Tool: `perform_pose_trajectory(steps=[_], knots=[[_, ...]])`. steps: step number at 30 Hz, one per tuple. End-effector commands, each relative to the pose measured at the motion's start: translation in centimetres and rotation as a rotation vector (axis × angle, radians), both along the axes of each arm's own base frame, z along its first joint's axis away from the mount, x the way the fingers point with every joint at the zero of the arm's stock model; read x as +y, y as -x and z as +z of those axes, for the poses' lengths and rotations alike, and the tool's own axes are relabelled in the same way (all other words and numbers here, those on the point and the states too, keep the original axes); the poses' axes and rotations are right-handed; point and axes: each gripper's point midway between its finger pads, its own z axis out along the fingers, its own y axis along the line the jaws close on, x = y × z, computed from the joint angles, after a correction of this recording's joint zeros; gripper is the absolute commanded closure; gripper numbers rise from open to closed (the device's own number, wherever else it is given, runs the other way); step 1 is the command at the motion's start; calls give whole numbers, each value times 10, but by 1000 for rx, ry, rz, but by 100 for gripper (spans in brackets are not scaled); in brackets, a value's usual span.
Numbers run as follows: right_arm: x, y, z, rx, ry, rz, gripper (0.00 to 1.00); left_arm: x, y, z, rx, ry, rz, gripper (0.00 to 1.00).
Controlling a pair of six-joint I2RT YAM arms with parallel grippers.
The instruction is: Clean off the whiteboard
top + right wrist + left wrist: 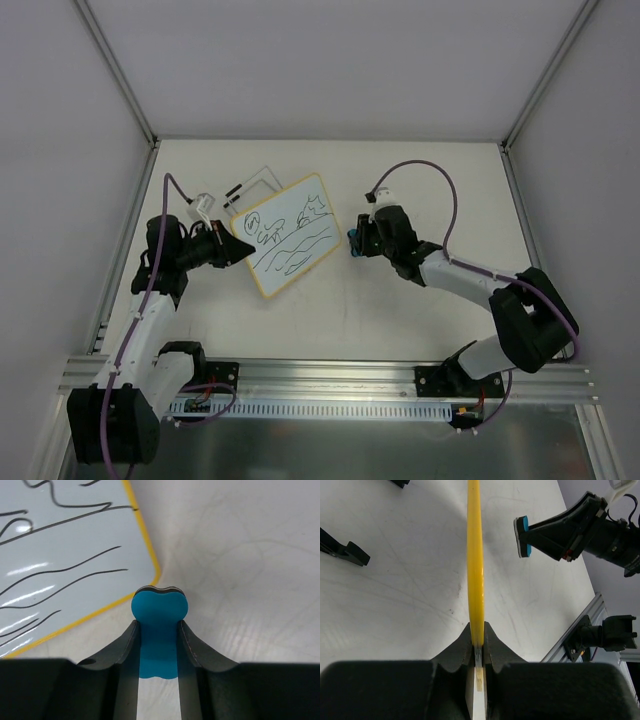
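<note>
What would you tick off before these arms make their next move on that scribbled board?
1. The left pincer is shut on the whiteboard at its rim: ok.
2. The right pincer is clamped on the blue eraser: ok.
3. The eraser touches the whiteboard: not ok. It sits just off the corner, with a gap between them.
4. The scribbles are wiped: not ok. Black lines cover the face.
5. The whiteboard is braced against the table for pushing: cannot tell.
</note>
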Motion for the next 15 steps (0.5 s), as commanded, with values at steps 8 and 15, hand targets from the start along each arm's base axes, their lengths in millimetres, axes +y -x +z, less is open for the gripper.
perform_pose_trajectory(steps=[8, 15], knots=[[68, 9, 17, -169, -136, 168, 97, -7, -7, 22, -143, -81, -56, 100], [70, 3, 21, -206, -123, 171, 99, -10, -11, 37, -151, -69, -75, 100]])
